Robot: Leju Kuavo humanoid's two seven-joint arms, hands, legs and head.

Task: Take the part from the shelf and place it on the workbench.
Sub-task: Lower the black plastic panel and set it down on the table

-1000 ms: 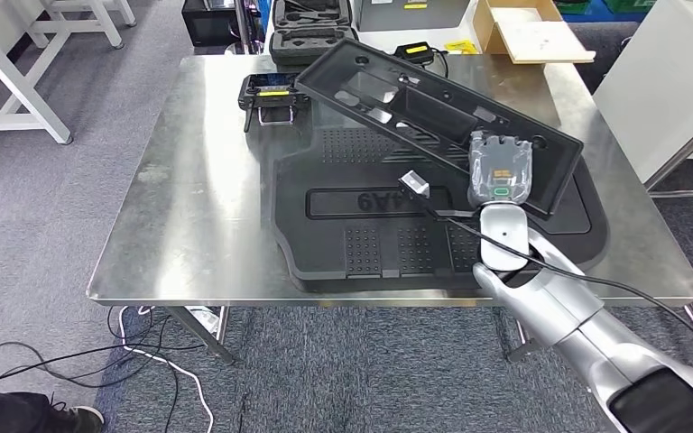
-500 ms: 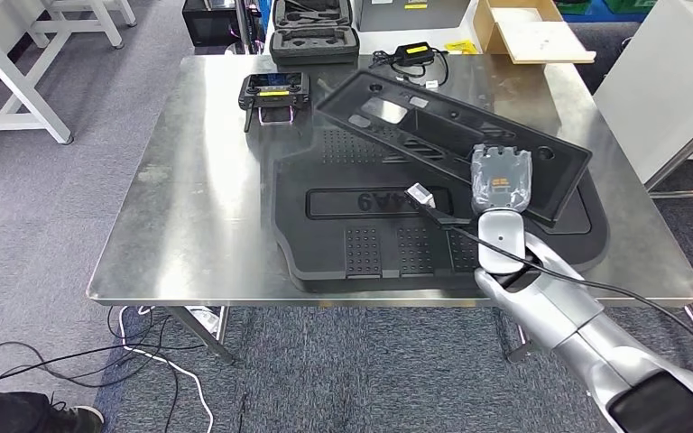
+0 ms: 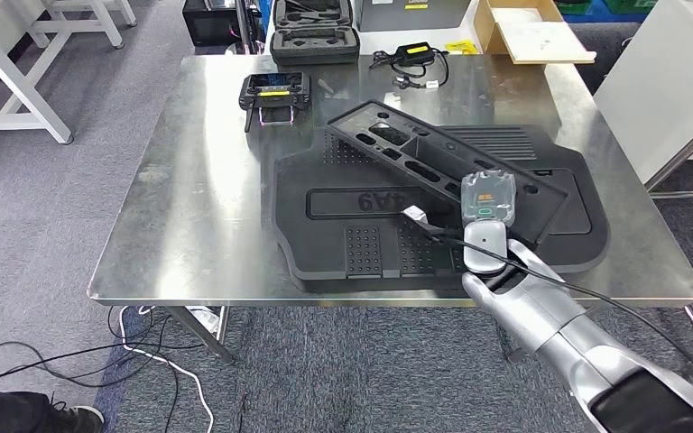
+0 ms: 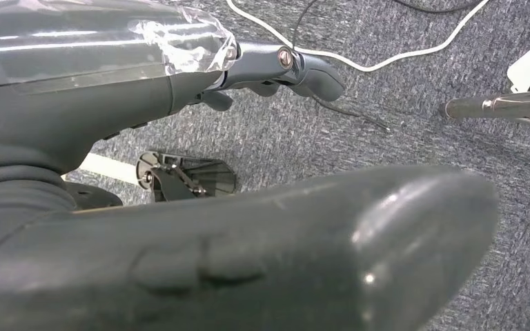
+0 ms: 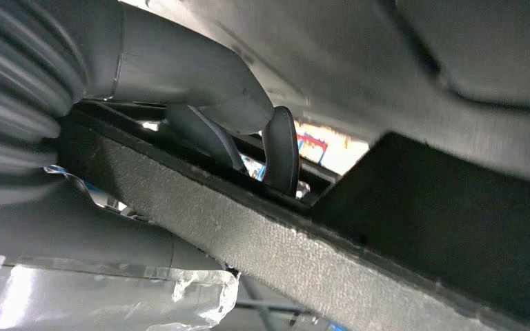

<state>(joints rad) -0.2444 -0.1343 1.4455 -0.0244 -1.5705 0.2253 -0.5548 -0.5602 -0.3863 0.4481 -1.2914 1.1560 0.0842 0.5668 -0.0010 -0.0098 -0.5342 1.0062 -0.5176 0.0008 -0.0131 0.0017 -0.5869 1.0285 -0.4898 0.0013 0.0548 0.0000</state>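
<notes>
The long black part (image 3: 447, 162) lay slanted across the black moulded mat (image 3: 343, 239) on the steel workbench (image 3: 189, 198), its near end gripped by the right hand (image 3: 487, 200), whose dark fingers (image 5: 279, 148) curled over the part's edge. A controller (image 3: 274, 89) sat beyond the mat. The left hand (image 4: 179, 227) hung over grey carpet; whether its fingers were spread I could not tell.

A long part (image 3: 442, 167) lies slantwise across a big floor mat (image 3: 361, 234), which rests on the steel workbench (image 3: 198, 198). The robot's right hand (image 3: 487, 200) grips the part's near right end. Behind the mat on the left sits a remote controller (image 3: 275, 90); a charger (image 3: 412, 54) lies at the far edge.
</notes>
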